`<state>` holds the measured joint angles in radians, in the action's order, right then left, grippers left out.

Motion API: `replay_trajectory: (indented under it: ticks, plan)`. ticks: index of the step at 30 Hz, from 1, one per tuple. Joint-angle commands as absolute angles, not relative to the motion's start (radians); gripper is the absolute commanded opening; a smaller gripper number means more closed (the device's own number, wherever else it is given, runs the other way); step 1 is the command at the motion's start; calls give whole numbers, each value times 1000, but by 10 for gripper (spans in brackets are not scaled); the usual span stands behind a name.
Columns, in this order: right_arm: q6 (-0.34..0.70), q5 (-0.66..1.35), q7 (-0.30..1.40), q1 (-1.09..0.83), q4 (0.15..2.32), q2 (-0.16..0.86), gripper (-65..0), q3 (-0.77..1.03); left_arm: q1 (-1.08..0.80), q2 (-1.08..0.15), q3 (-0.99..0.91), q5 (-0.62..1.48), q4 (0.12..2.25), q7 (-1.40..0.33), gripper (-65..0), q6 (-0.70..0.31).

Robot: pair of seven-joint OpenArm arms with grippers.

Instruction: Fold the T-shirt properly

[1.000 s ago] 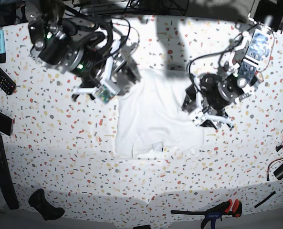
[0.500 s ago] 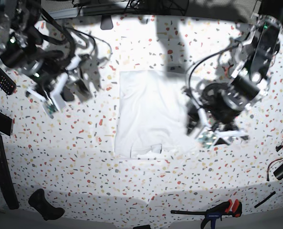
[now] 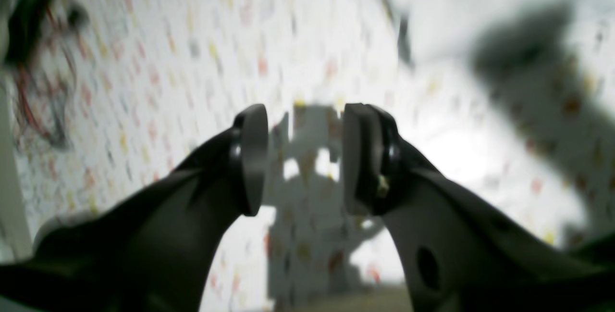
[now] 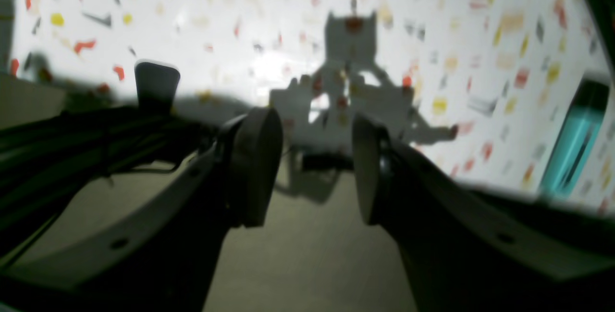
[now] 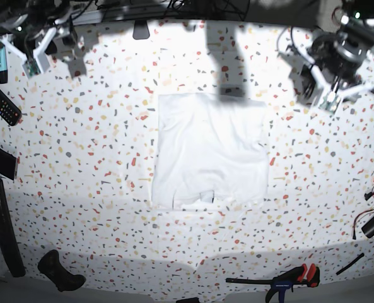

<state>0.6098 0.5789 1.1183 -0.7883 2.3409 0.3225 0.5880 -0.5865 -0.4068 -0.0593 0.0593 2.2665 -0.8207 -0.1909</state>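
Cloth is lying flat in the middle of the speckled table (image 5: 79,164), well apart from both of my grippers and between them: the T-shirt (image 5: 209,148) is sitting as a white, roughly rectangular folded shape with light wrinkles, one small flap turned up along its near edge. Nothing is touching it.

My left gripper (image 3: 305,158) is hanging above bare speckled surface near the table's far edge, off to one side of the shirt. Its jaws are standing parted with a clear gap, nothing between the pads (image 3: 252,158), only their own shadow showing on the table below. This view is blurring badly, so finer detail is escaping me.

My right gripper (image 4: 317,170) is hanging at the opposite far corner, likewise off the shirt. Its jaws are also standing apart and gripping nothing; through the gap I am seeing the table edge and my shadow. A teal marker (image 4: 574,146) is lying on the table beside me, and a black remote (image 5: 0,101) is resting further along that edge.
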Motion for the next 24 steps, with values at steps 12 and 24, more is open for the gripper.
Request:
replay_trajectory:
  ticks: [12, 24]
  plan:
    - [675, 580, 1067, -1134, 2316, 144, -377, 602, -1032, -416, -228, 53, 2264, -759, -406, -240]
    - [687, 576, 907, -966, 1553, 331, -377, 591, -912, -416, -228, 53, 1432, -432, -406, -420]
